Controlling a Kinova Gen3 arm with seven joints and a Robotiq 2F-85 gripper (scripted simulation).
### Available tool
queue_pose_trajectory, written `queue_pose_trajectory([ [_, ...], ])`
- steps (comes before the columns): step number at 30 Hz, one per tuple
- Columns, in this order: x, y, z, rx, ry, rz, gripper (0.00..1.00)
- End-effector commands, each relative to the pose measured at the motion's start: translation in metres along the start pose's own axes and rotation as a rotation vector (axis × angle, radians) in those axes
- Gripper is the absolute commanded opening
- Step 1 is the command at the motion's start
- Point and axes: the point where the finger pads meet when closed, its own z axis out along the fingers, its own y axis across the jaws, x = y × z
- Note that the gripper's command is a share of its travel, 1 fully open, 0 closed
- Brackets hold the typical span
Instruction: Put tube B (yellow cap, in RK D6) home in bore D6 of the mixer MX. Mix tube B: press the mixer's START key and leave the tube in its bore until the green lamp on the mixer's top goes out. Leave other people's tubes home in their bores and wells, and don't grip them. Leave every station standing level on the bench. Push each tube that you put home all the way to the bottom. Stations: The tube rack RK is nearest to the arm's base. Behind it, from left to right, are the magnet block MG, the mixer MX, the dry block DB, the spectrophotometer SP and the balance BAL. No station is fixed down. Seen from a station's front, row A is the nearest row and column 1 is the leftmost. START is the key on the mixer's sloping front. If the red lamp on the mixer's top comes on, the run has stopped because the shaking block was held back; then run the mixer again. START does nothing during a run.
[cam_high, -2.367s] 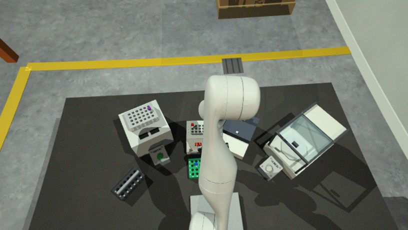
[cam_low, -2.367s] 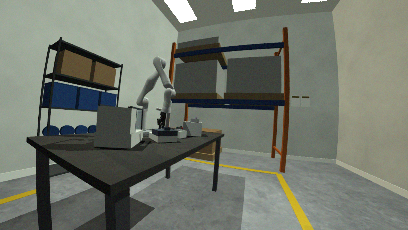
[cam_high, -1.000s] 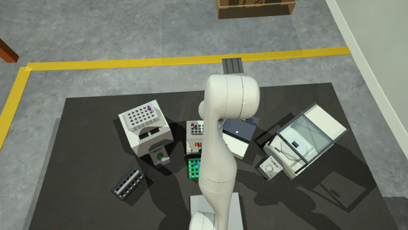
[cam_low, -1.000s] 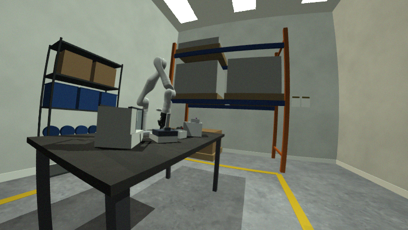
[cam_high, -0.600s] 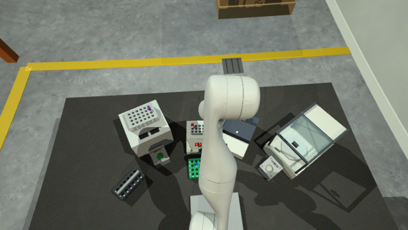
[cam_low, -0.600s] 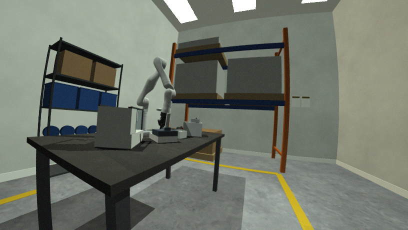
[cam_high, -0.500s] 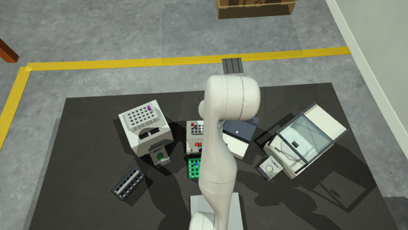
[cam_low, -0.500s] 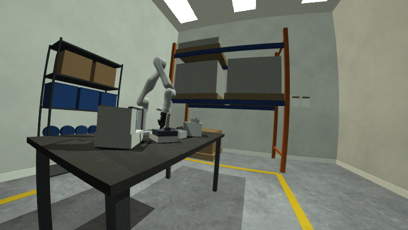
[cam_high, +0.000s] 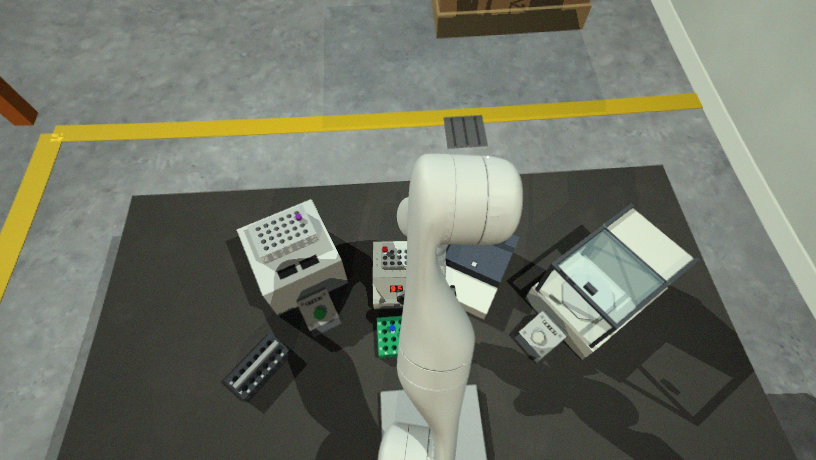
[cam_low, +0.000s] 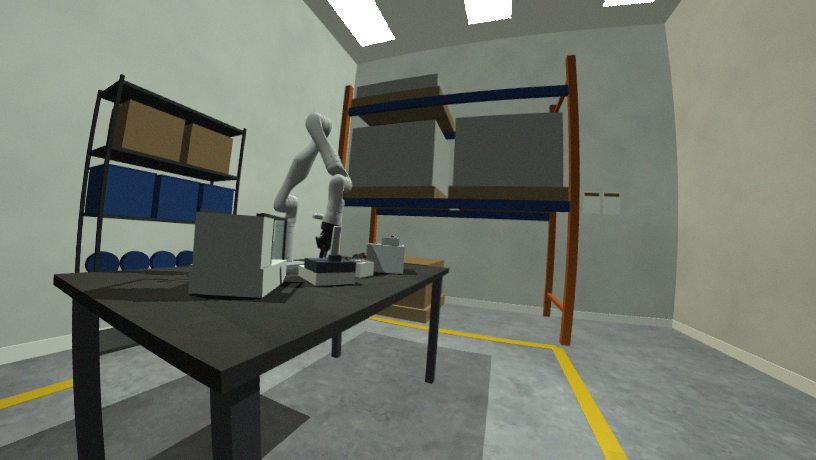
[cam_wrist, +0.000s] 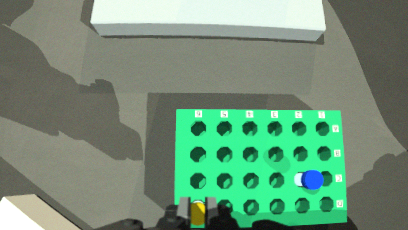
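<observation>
Tube B (cam_wrist: 198, 214) is at D6 in the green rack (cam_wrist: 260, 167) (cam_high: 388, 349), its yellow cap between the nearly closed fingers of the gripper (cam_wrist: 197, 212) (cam_low: 322, 251), which has hold of it

Since 2.4 s ago, the gripper (cam_low: 324, 254) (cam_wrist: 197, 212) has closed around tube B's yellow cap (cam_wrist: 198, 215).
</observation>
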Motion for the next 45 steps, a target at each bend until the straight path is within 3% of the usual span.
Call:
queue_pose_trajectory([
  [1,0.0,0.0,-0.002,0.0,-0.001,0.0,0.1],
  [23,0.002,0.0,-0.013,0.0,-0.001,0.0,0.1],
  [45,0.008,0.0,-0.039,0.0,-0.001,0.0,0.1],
])
